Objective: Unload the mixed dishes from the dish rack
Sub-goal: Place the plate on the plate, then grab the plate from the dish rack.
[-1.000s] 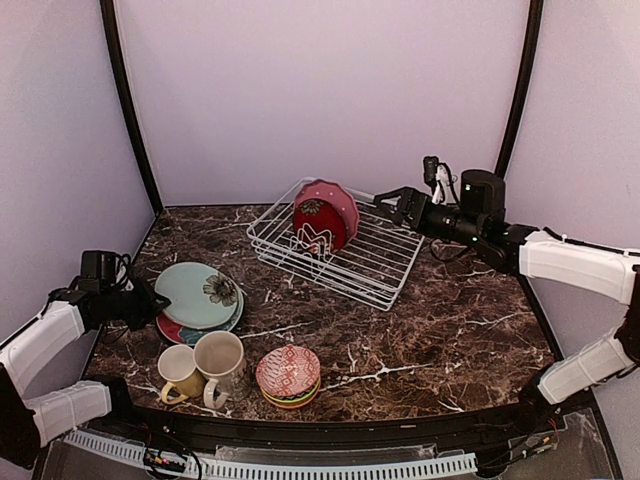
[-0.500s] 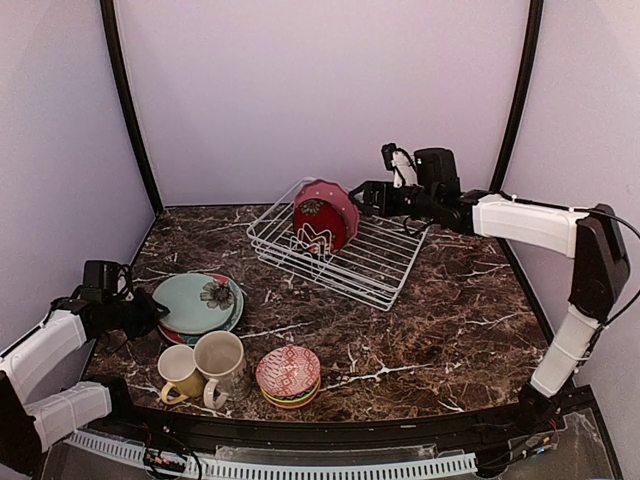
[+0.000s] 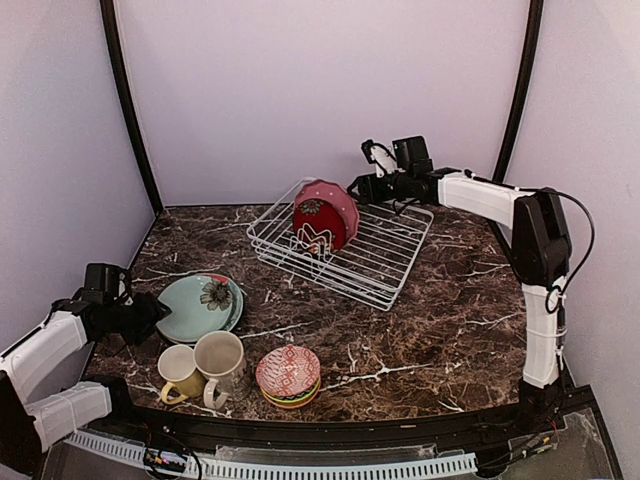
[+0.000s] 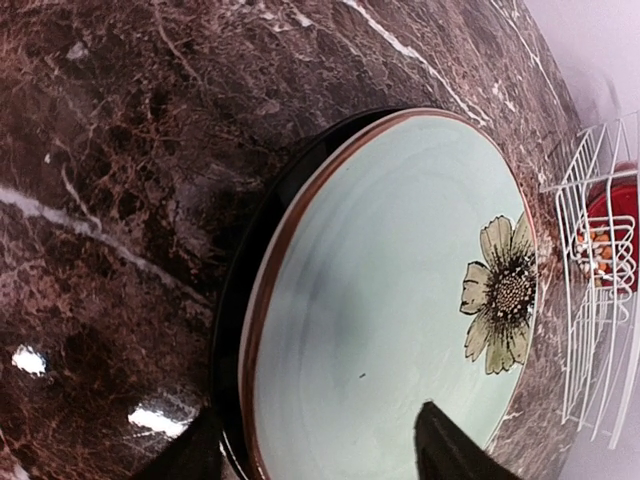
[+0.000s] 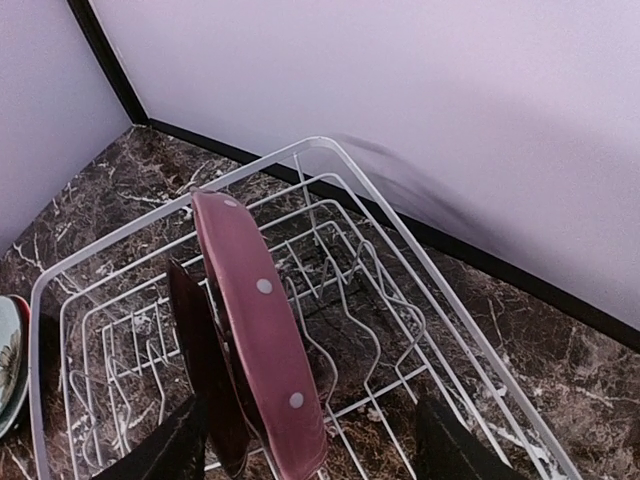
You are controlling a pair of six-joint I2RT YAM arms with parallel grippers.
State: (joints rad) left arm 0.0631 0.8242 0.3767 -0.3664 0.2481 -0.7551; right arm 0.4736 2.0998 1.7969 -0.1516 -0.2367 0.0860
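Note:
The white wire dish rack (image 3: 375,262) stands at the back middle. A pink dotted plate (image 3: 338,203) and a dark red plate (image 3: 312,222) stand upright in it. My right gripper (image 3: 357,187) hovers open just behind their top edges. In the right wrist view the pink plate (image 5: 262,330) and the red plate (image 5: 197,345) show between its fingers (image 5: 455,448). At the front left, the pale-green floral plate (image 3: 198,299) lies on a stack. My left gripper (image 3: 152,312) is open at its rim. In the left wrist view the floral plate (image 4: 400,290) lies flat, its rim between the open fingers.
A yellow mug (image 3: 180,372) and a beige mug (image 3: 222,360) stand near the front edge. Stacked beside them are small bowls, a red-and-white patterned one (image 3: 288,372) on top. The back wall is close behind the rack.
My left gripper has opened and let go of the floral plate, which now rests on the stack. My right arm has swung left to the upright plates, its jaws narrowing somewhat.

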